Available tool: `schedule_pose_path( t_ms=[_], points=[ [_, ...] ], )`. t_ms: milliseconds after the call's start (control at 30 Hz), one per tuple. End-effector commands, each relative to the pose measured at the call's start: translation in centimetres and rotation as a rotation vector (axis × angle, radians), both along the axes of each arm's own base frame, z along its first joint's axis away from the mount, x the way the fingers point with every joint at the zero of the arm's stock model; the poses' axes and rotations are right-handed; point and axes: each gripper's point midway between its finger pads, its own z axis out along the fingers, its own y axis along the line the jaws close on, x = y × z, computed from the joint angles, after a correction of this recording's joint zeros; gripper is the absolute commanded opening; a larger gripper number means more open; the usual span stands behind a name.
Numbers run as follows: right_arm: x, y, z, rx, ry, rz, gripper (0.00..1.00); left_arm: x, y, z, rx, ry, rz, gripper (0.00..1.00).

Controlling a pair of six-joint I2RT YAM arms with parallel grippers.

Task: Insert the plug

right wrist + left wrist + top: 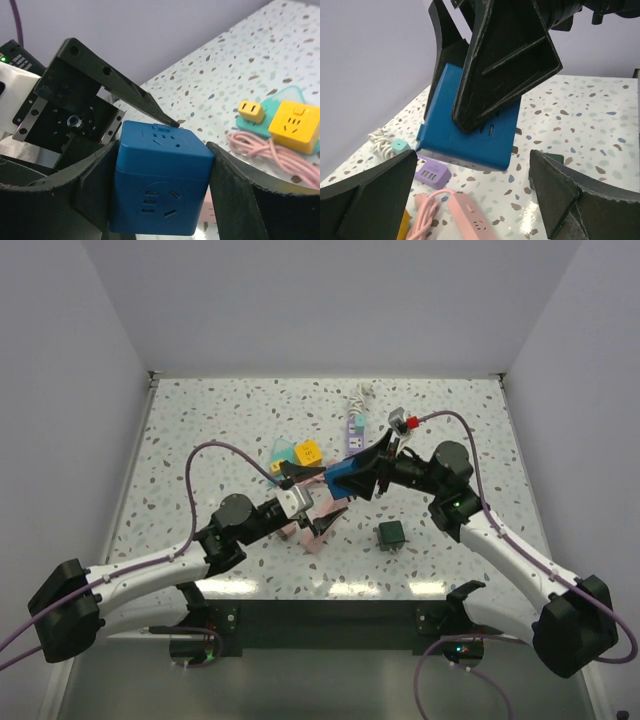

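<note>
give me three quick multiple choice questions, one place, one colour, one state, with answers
1. Where is the dark green cube? A on the speckled table, apart from the rest; B on a yellow block; C in a drawer.
2. Colour of the plastic cube in the right gripper? A pink; B blue; C yellow.
3. The left gripper is: A shut on a cable; B shut on a plug; C open, empty.
A, it sits alone; B, blue in the right wrist view; C, fingers spread, gripping nothing.
</note>
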Motion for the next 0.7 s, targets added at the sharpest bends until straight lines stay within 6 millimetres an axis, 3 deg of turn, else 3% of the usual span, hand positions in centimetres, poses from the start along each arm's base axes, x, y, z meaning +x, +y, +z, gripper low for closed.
schedule_pose_path(
  t_ms=[0,300,433,667],
  points=[
    [0.7,-0.8,3.8,0.018,-0.178,-0.062,0.0,-1.5,-0.2,2.7,-0.128,0.056,-0.077,1.0],
    [-0.8,-1.1,4.3,0.034,-0.308,-0.02,0.0,-5.3,0.0,4.5,-0.26,0.198,-0.41,1.0],
    [-1.8,-1.1,4.8,0.051,-0.346,0.012,0.0,-4.5,-0.9,3.9,-0.258,0.262,-0.424,1.0],
    [-3.6,-1.2,5.4,0.089,-0.4,0.073,0.0,-3.8,-2.0,4.5,-0.281,0.291,-0.454,1.0]
  ],
)
